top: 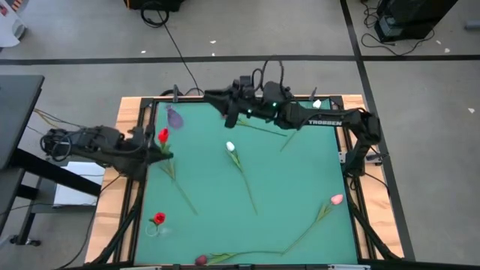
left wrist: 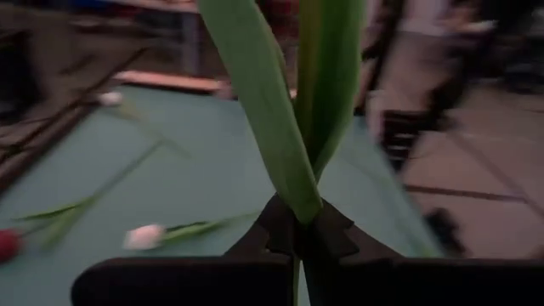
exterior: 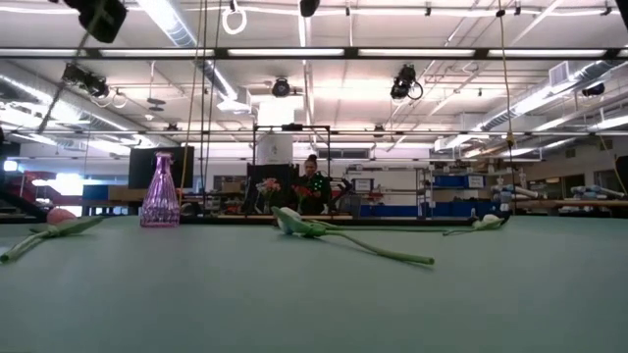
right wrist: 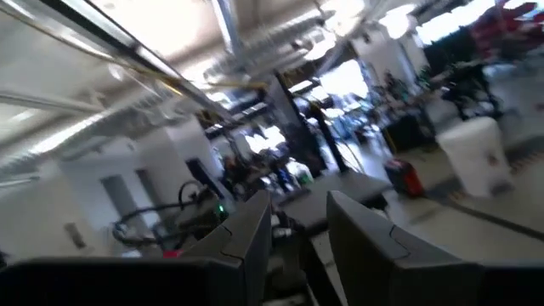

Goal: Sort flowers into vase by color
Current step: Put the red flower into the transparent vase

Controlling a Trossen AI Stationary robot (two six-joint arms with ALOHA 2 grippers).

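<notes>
I had the left hand [left wrist: 297, 242] clenched on the red tulip's [top: 163, 136] stem — lifted at the worktop's [top: 285, 195] left edge for vasing; right hand [right wrist: 297, 229] empty, released.

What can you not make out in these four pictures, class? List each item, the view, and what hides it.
- Left gripper, left wrist view: shut on a green stem; the flower head is cut off by the top edge.
- Right gripper, right wrist view: it points into the room, so the table is unseen.
- Purple vase, low view: too far to see its contents.
</notes>
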